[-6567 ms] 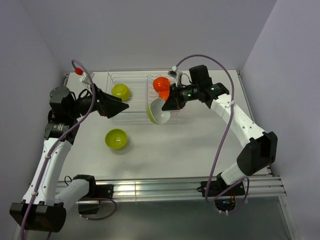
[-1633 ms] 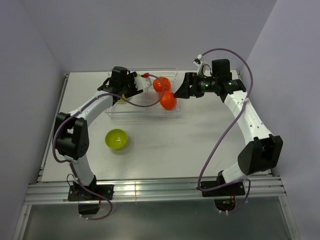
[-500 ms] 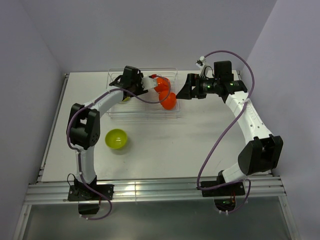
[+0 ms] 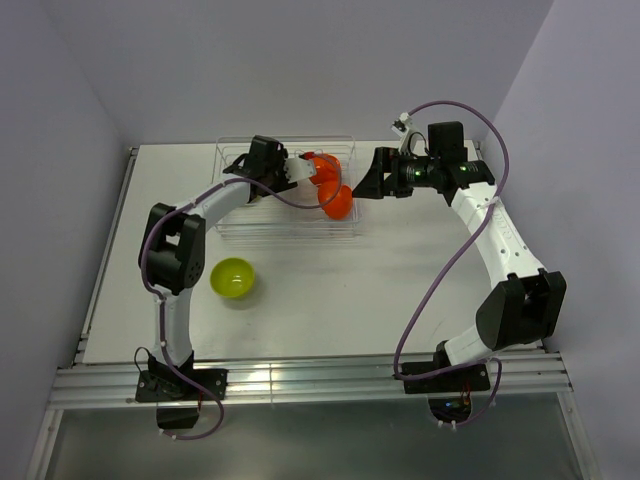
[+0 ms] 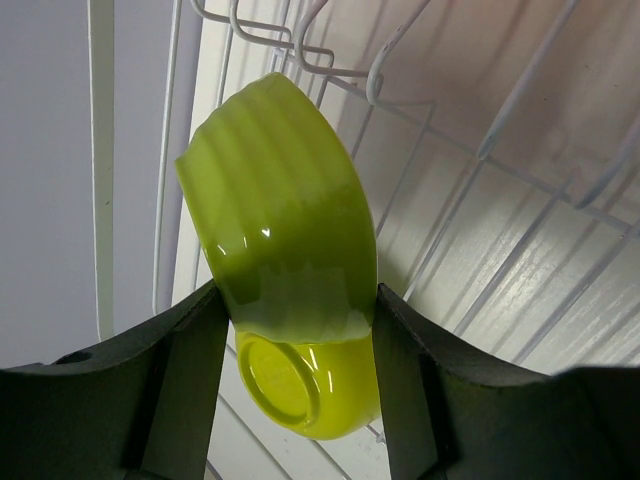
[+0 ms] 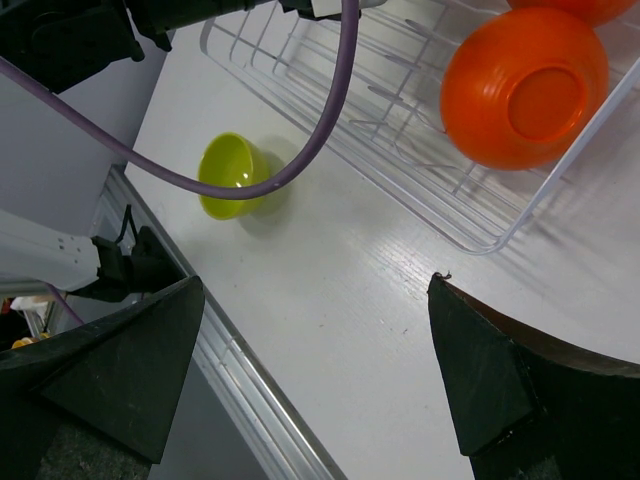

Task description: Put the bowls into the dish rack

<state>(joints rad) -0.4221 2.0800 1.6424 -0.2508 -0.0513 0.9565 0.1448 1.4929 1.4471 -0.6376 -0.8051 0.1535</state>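
Note:
In the left wrist view a ribbed lime-green bowl (image 5: 280, 220) stands on edge between my left gripper's (image 5: 298, 300) fingers, which press both its sides. A second lime bowl (image 5: 300, 390) lies just under it, foot ring showing, on the dish rack's wires (image 5: 520, 250). From above, the left gripper (image 4: 258, 172) reaches down into the dish rack (image 4: 280, 235) at its left half. Two orange bowls (image 4: 320, 170) (image 4: 337, 203) sit in the right half. One lime bowl (image 4: 232, 277) rests on the table. My right gripper (image 4: 366, 182) hovers open and empty right of the rack.
The right wrist view shows the rack's corner (image 6: 480, 235), an orange bowl (image 6: 525, 85) inside it, the lime bowl (image 6: 232, 175) on the table and the left arm's purple cable (image 6: 330, 110). Walls stand close on the left, back and right.
The left arm swung from the table's left side over the rack and took a lime bowl. The right gripper let go of its lime bowl and drew back right. Lately almost nothing moves.

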